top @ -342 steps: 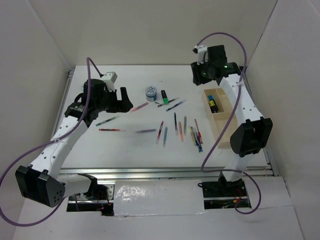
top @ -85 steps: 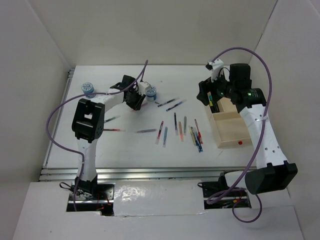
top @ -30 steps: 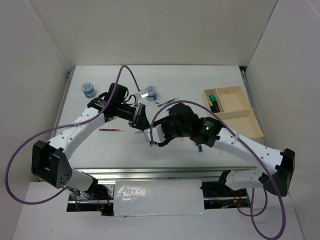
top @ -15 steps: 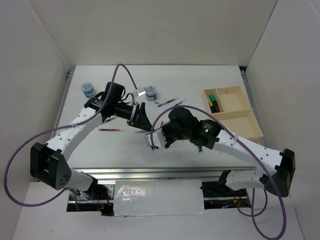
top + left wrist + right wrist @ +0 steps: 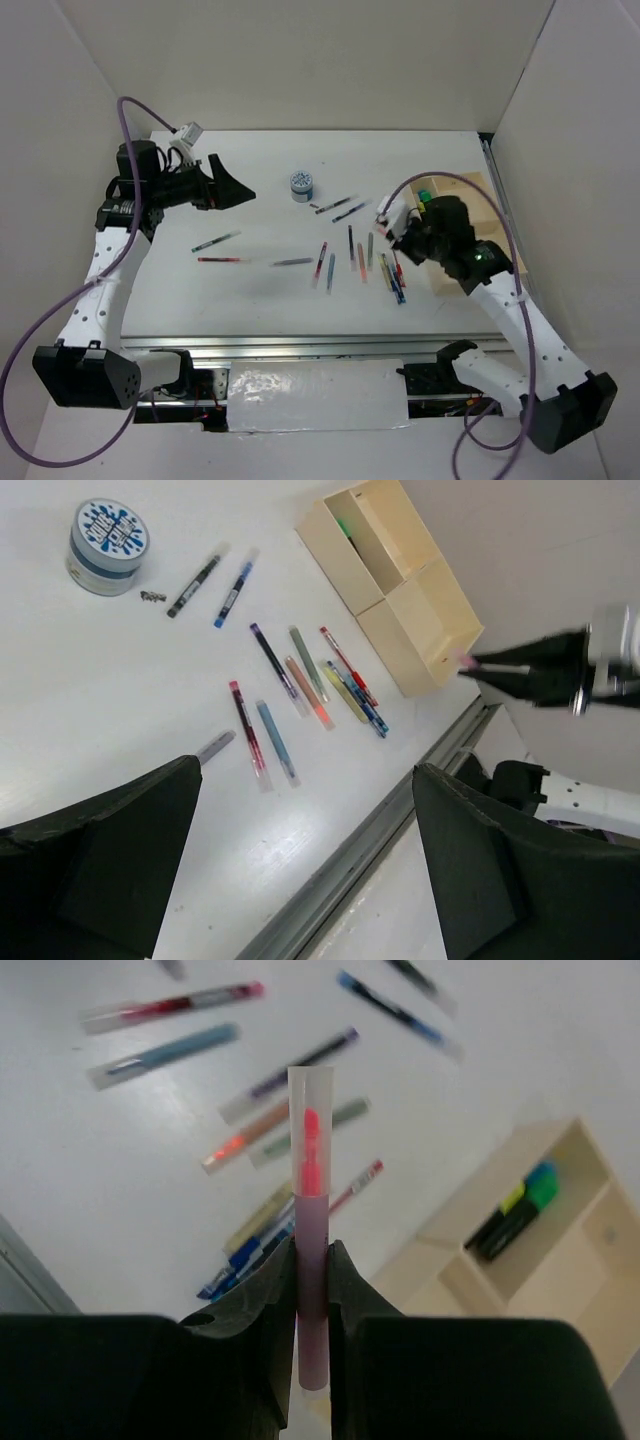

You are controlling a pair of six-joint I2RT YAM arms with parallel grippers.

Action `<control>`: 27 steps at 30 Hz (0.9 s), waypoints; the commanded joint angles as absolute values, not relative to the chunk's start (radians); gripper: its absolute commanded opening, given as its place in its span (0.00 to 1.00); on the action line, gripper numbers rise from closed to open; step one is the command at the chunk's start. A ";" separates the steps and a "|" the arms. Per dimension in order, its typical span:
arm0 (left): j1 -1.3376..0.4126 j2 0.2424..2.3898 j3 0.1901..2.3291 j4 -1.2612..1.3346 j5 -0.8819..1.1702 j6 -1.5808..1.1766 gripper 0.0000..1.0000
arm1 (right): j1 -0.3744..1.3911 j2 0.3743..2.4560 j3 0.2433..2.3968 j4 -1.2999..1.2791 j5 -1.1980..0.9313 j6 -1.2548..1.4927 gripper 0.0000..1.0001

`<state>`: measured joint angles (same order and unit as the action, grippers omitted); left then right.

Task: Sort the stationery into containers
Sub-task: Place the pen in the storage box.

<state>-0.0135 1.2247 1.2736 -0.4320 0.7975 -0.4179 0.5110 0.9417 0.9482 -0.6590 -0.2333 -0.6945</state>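
My right gripper [image 5: 312,1255] is shut on a pink pen [image 5: 310,1210] and holds it upright in the air, left of the pale wooden tray [image 5: 566,1260]. In the top view this gripper [image 5: 387,214] hangs over the right end of the loose pens [image 5: 352,250]. The tray [image 5: 443,273] is mostly hidden by the right arm. It holds green, yellow and blue highlighters [image 5: 515,1210] in its end compartment. My left gripper [image 5: 228,186] is wide open and empty, raised at the far left. One blue-white pot [image 5: 302,185] stands at the back middle. The second pot is hidden.
Several pens lie fanned out mid-table [image 5: 300,685]. Two more pens [image 5: 215,580] lie beside the pot [image 5: 108,545]. Three pens [image 5: 222,250] lie apart at mid-left. The table's metal front rail [image 5: 400,830] runs below the pens. White walls close in both sides.
My right gripper has moved from the table's middle to the right, near the tray, with the pink pen in it. My left arm has swung back to the far left and risen.
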 commanded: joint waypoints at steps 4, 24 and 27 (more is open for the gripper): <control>-0.020 1.203 1.221 -0.446 0.747 -0.274 0.99 | -0.030 0.992 0.954 -0.744 -0.454 -0.454 0.00; 0.032 1.207 1.117 -0.434 0.669 -0.267 0.99 | -0.364 1.284 0.870 -0.669 -0.509 -0.474 0.00; 0.037 1.193 1.100 -0.425 0.632 -0.291 0.99 | -0.374 1.324 0.867 -0.627 -0.485 -0.474 0.00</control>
